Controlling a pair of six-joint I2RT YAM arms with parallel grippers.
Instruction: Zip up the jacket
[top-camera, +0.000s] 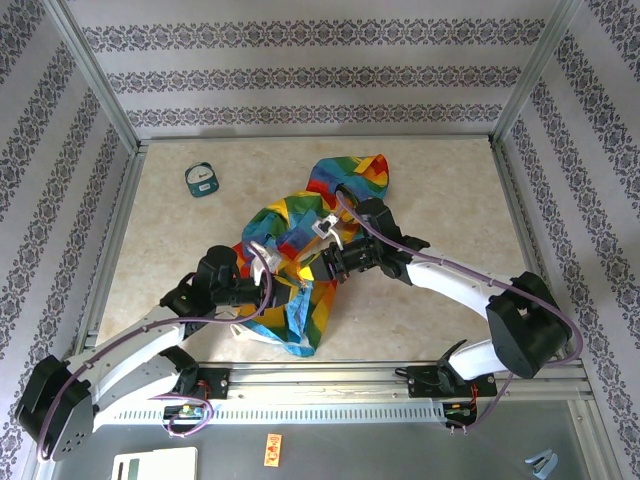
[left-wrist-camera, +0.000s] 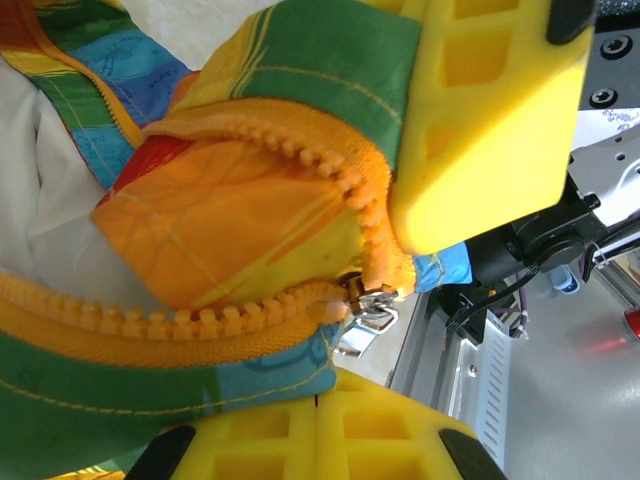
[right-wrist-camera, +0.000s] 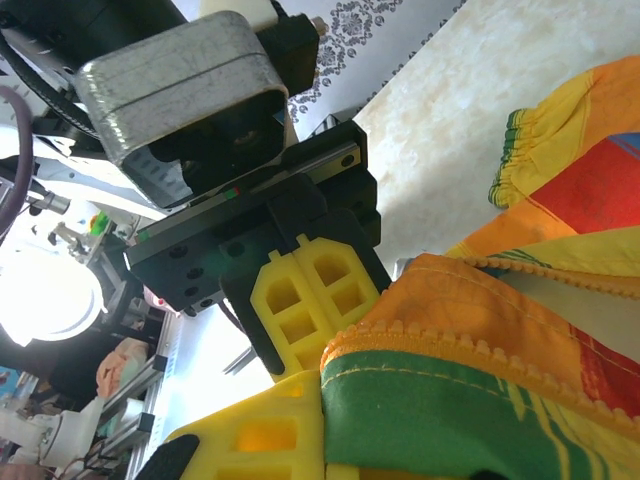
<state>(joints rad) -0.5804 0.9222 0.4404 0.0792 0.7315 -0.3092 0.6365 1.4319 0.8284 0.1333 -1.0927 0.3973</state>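
The left gripper (top-camera: 268, 290) and right gripper (top-camera: 330, 264) held the jacket (top-camera: 305, 320) in shut jaws, the zipper slider (left-wrist-camera: 370, 308) just beside the left's, open teeth (left-wrist-camera: 200, 320) diverging away.

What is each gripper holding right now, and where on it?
Both hold the jacket: the left gripper pinches it beside the zipper slider, the right gripper the toothed edge.

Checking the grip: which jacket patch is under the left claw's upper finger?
The light blue patch of the rainbow patchwork jacket, below the orange zipper teeth; the orange patch above lies free.
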